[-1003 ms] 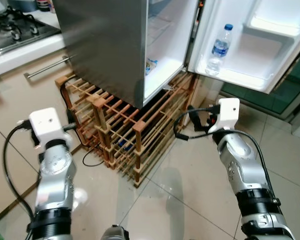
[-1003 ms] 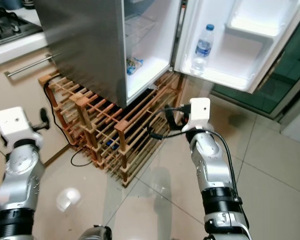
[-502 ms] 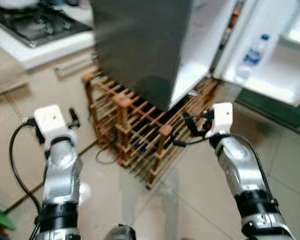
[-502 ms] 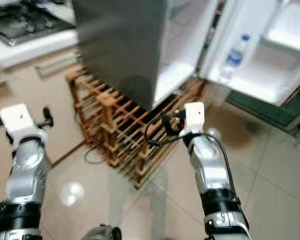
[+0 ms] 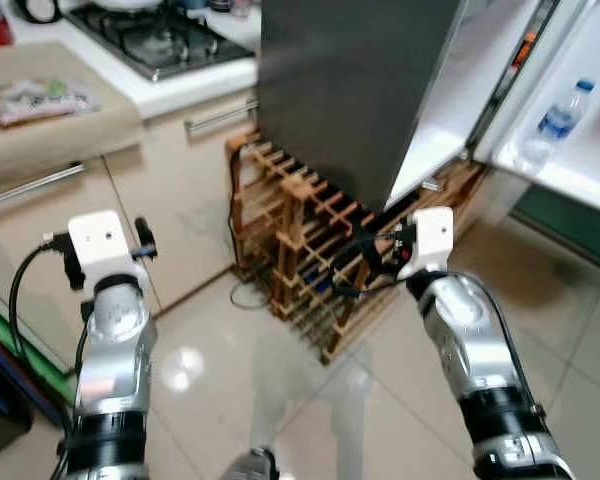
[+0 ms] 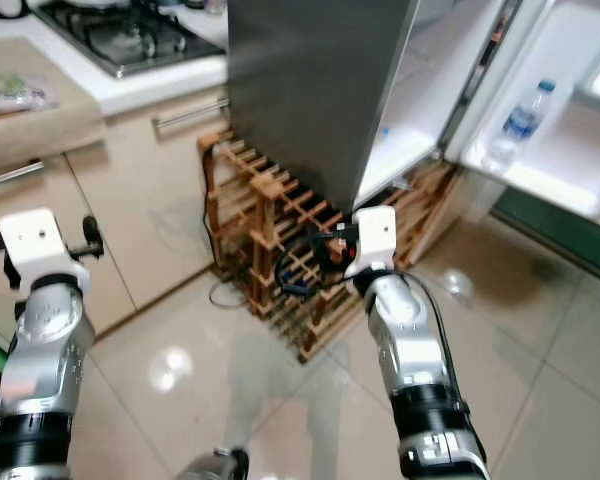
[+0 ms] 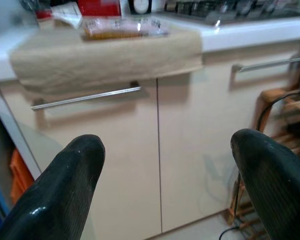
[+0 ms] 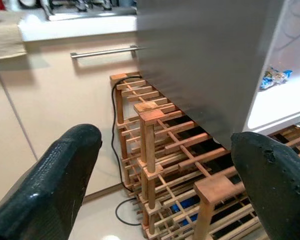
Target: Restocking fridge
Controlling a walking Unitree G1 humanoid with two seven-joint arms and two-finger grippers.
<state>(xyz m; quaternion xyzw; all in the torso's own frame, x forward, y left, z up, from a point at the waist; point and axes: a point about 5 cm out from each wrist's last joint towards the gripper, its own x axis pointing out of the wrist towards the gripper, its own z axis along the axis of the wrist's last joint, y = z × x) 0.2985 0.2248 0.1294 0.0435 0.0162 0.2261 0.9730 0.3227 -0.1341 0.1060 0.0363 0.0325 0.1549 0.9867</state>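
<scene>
Both arms are up, bent at the elbow, forearms pointing forward over the tiled floor. The left gripper (image 7: 165, 185) faces the beige cabinets (image 7: 140, 150), fingers spread wide, nothing between them. The right gripper (image 8: 165, 185) is the same deal, fingers apart and empty, aimed at the wooden rack (image 5: 310, 250) under the fridge (image 5: 350, 90). The fridge is a tall grey box, door swung open to the right, with a water bottle (image 5: 550, 125) standing in the door shelf.

Fridge (image 5: 350, 90): grey steel side, door (image 5: 570, 110) swung open, standing on a wooden rack. Clear water bottle (image 5: 558, 118), blue cap, stands upright in the door shelf.
</scene>
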